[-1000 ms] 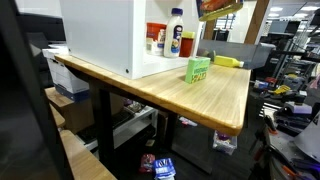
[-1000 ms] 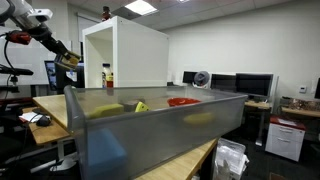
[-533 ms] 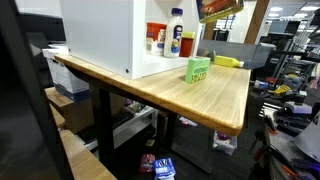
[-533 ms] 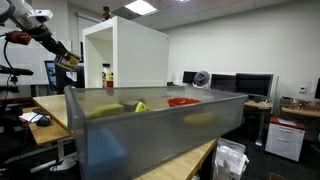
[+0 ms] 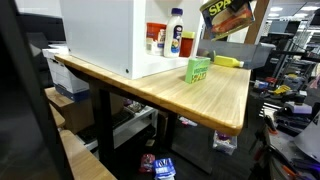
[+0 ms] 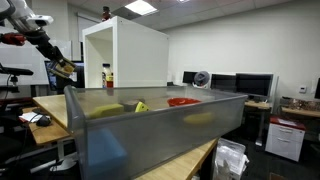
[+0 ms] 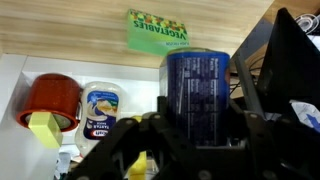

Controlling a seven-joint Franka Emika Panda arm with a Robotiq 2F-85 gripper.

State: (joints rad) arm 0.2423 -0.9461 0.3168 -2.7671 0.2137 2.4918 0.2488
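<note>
Wrist view: the gripper pinches a dark blue tin between its two fingers, one pressed to each side, and the tin hangs in the air above the wooden table, with a green box lying on the table beyond it. The open white cabinet holds a white bottle and a red tub with a yellow block against it. In an exterior view a grey bin holds yellow pieces, perhaps bananas, blurred through its wall.
</note>
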